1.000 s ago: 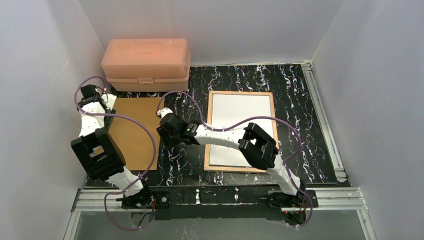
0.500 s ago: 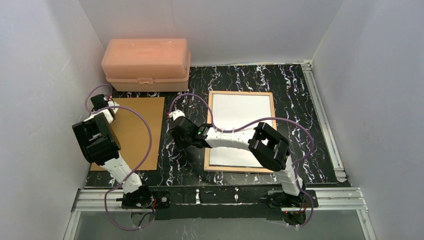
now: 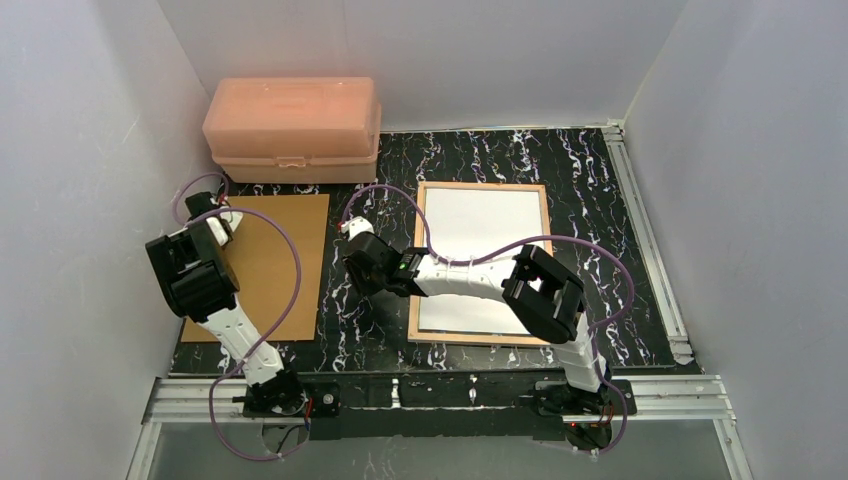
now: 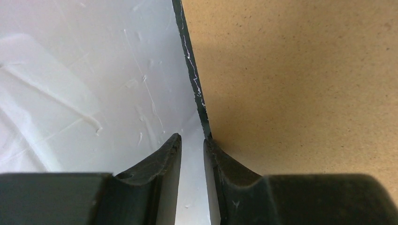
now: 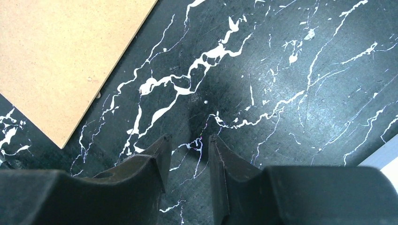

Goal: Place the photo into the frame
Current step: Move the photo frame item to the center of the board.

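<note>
Fingers on left [image 4: 159, 161] barely parted at board [image 4: 300, 84] edge, right fingers [image 5: 157, 161] barely parted over table [image 5: 281, 70], both empty

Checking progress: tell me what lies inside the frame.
The frame holds a plain white sheet, apparently the photo back up. The right arm covers its middle and near-right part; the printed side is hidden.

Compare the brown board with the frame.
The board is plain brown all over; the frame has a tan rim around a white middle. The board lies left, the frame right, partly under the right arm. Both are similar-sized rectangles lying flat on the table.
</note>
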Action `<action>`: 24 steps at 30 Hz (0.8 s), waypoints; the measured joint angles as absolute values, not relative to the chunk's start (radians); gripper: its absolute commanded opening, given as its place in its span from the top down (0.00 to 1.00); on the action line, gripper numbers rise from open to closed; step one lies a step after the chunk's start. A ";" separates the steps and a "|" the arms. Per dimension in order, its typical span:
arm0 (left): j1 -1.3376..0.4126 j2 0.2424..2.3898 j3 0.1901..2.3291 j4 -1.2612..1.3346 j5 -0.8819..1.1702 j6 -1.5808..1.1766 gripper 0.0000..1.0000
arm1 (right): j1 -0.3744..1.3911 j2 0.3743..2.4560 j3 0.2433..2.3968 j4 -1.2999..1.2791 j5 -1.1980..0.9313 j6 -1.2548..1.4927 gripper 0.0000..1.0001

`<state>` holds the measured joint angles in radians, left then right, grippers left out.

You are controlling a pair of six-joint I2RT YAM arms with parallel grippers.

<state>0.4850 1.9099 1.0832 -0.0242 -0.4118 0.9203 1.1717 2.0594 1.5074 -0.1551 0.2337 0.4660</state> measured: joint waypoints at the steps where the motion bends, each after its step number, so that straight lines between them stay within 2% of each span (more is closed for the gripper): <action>1: 0.485 1.910 1.086 -0.032 -0.408 0.915 0.76 | 1.172 2.059 1.507 -0.155 0.234 0.466 0.58; 9: 0.485 1.895 1.091 -0.086 -0.379 0.878 0.76 | 1.172 2.050 1.498 -0.153 0.242 0.467 0.58; 17: 0.472 1.843 1.082 -0.200 -0.289 0.822 0.77 | 1.164 2.043 1.461 -0.155 0.253 0.496 0.29; 24: 0.442 1.771 1.046 -0.319 -0.176 0.789 0.77 | 1.121 2.054 1.473 -0.131 0.207 0.571 0.16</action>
